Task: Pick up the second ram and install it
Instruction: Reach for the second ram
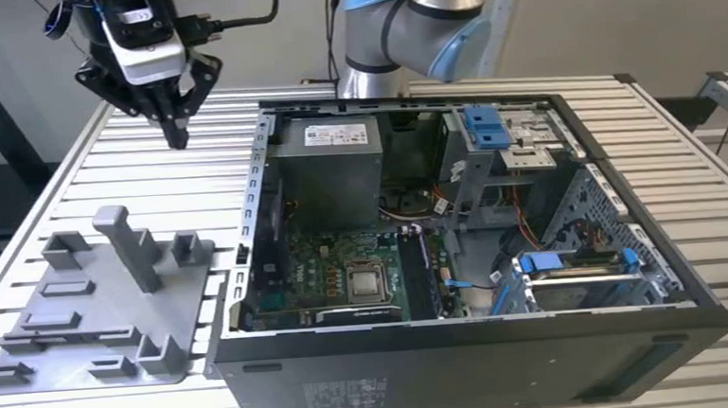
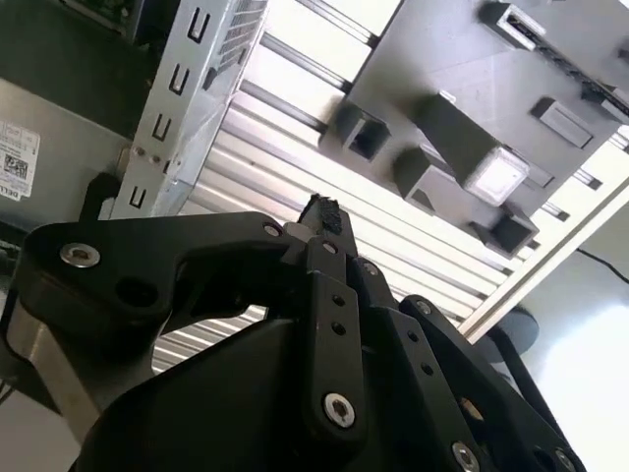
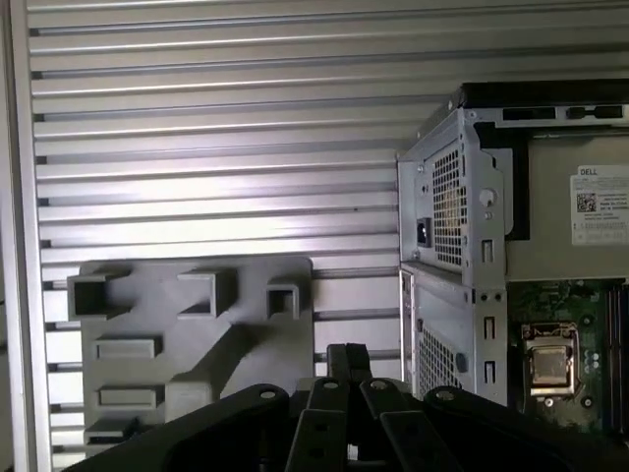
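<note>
In the second wrist view I see the gripper [image 2: 322,210] up close, black linkages across the fg, fingertips pressed together w/ nothing between them. Beyond the tips is the slatted metal table [image 2: 285,147] and on it the grey plastic fixture [image 2: 432,49] w/ its tall post [image 2: 472,147], end face brightly lit. The PC case edge [image 2: 182,88] stands apart from the fixture

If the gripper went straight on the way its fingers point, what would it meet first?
Most likely the slatted table, in the strip between the grey fixture and the case. The gripper points down there in the first wrist view. Depth is unclear, so the fixture's edge is possible.
</note>
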Motion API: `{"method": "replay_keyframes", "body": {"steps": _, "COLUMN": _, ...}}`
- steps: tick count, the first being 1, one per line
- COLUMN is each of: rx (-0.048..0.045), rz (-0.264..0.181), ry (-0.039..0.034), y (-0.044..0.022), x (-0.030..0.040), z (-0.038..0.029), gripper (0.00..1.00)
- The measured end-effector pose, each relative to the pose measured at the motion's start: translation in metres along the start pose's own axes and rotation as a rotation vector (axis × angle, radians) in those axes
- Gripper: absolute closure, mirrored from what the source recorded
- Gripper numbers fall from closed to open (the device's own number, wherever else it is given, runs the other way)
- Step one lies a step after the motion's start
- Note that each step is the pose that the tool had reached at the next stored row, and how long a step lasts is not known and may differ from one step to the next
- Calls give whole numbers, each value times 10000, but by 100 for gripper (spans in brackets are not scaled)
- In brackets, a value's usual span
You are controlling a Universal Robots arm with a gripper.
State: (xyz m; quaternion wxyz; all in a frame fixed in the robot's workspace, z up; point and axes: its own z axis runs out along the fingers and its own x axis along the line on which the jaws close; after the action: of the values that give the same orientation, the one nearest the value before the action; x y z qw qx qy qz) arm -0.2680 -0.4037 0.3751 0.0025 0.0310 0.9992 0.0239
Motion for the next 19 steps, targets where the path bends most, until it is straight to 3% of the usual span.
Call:
{"method": "replay_keyframes", "body": {"steps": 8, "rx": 6, "rz": 1, "ry": 110, "y": -18, "x": 256, "z": 45, "gripper": 89}}
{"method": "replay_keyframes", "body": {"steps": 15, "rx": 13, "rz": 4, "ry": 206, "y": -28, "x": 383, "z": 86, "gripper": 89}}
{"method": "replay_keyframes", "body": {"steps": 19, "rx": 8, "rz": -1, "ry": 238, "y": -40, "x": 499, "z": 103, "gripper": 89}}
